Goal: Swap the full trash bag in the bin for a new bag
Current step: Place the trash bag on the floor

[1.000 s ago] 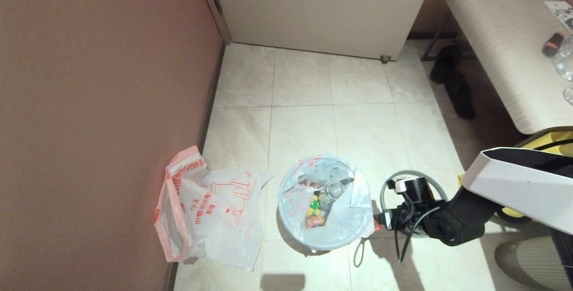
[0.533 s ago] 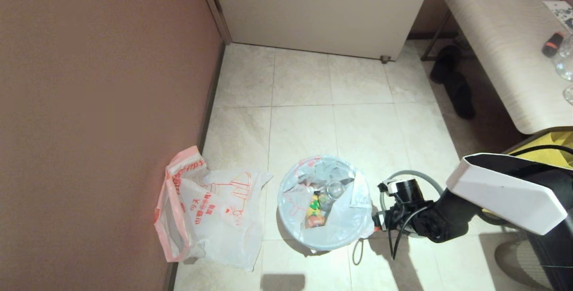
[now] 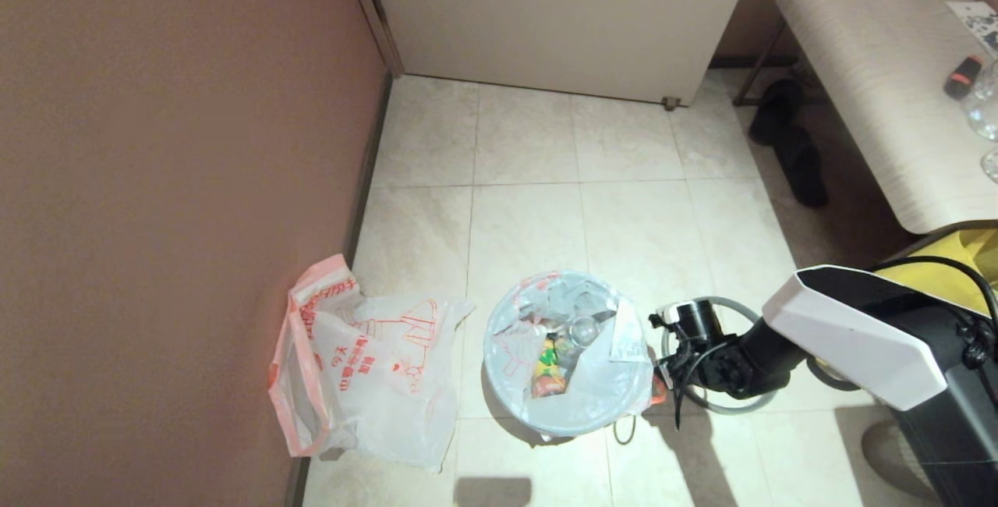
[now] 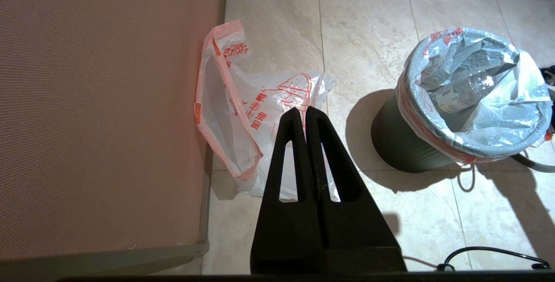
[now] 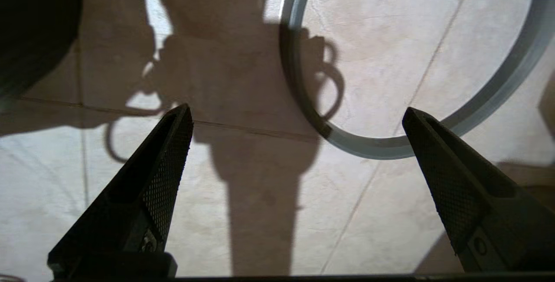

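"Where was the full trash bag [image 3: 567, 355]?"

"It sat in the bin [image 4: 396, 141], its edge folded over the rim. Inside it lay a clear bottle [image 4: 461, 91], a yellow-green wrapper [image 3: 548, 363] and crumpled plastic."

"And the new bag [image 3: 374, 370]?"

"On the floor tiles [image 3: 530, 140] to the left of the bin, against the wall [image 3: 171, 179], with nothing showing inside."

"The grey ring [image 5: 498, 86]?"

"Off the bin, flat on the floor just to its right."

"The grippers?"

"The right gripper [image 5: 297, 119] hung low beside the bin, above the ring, its fingers [image 5: 167, 173] spread wide and holding nothing. The left gripper [image 4: 305, 113] was pressed together, empty, raised over the new bag to the left of the bin."
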You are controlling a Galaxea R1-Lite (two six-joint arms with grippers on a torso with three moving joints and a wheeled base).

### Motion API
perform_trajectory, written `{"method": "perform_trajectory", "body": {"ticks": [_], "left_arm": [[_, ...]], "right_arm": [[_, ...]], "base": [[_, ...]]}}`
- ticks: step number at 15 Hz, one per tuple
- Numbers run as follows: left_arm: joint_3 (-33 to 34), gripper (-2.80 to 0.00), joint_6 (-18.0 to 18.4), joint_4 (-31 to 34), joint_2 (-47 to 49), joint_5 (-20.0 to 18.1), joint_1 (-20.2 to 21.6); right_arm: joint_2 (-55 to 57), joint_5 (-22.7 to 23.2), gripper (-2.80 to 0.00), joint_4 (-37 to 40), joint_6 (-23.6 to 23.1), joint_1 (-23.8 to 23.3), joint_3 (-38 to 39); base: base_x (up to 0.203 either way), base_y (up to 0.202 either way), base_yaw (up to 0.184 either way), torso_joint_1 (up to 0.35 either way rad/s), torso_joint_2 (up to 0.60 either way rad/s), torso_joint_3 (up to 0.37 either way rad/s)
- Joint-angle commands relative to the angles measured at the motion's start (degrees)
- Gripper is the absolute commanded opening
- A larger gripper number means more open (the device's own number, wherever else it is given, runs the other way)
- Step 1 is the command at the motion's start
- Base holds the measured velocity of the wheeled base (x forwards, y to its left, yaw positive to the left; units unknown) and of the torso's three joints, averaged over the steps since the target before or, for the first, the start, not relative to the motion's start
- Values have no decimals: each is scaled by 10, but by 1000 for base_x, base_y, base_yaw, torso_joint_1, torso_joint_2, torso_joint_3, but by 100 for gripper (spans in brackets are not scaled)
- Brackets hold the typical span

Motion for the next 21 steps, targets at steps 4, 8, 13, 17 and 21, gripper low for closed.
{"method": "perform_trajectory", "body": {"ticks": [4,8,13,17,21], "left_arm": [[0,-280,0,0,1,0,0],[0,-280,0,0,1,0,0],[0,-280,0,0,1,0,0],[0,-280,0,0,1,0,0],[0,-280,0,0,1,0,0]], "right_arm": [[51,-83,0,30,-11,13,-34],[59,-107,0,86,21,26,-52],[25,-99,0,98,85,28,-45],[-50,38,0,157,194,28,-8],[-120,62,0,282,203,12,10]], "base": [[0,0,0,0,0,0],[0,0,0,0,0,0],[0,0,0,0,0,0],[0,0,0,0,0,0],[0,0,0,0,0,0]]}}
